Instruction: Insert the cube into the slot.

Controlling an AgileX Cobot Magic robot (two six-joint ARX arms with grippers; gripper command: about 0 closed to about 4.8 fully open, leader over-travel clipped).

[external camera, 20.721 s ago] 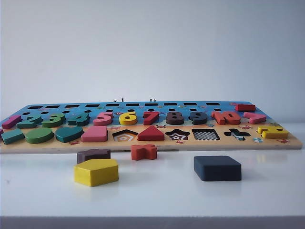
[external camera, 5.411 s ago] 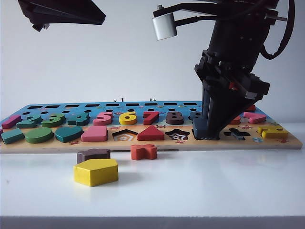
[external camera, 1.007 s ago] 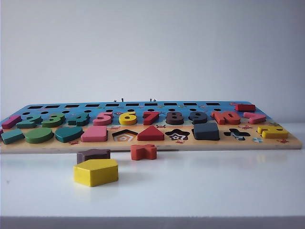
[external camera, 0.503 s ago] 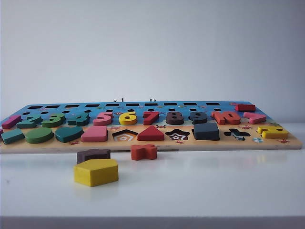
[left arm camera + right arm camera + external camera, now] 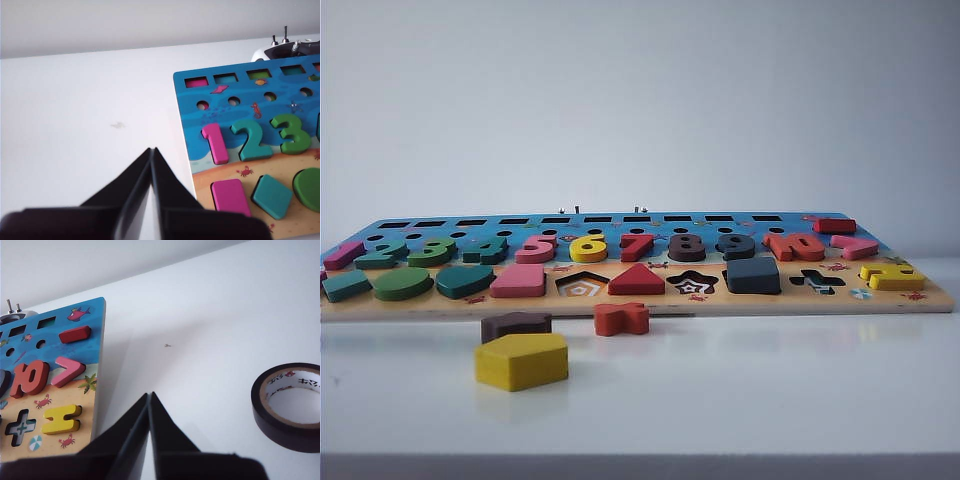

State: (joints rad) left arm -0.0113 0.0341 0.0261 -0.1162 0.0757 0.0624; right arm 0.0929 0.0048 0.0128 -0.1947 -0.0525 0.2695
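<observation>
With both arms gone from the exterior view, I see the cube (image 5: pixel 753 274) seated in its slot on the puzzle board (image 5: pixel 640 300), where seconds ago the right arm stood over it: insertion looks done. It lies flat, edges square with the board, no clear long axis. My left gripper (image 5: pixel 151 152) and right gripper (image 5: pixel 149 396) are closed, empty, beside the board's ends.

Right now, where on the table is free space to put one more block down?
The white table is bare right of the red piece, in front of the board. It is crowded at front left, around the yellow pentagon and brown block. Both hands are shut, off the board's ends.
</observation>
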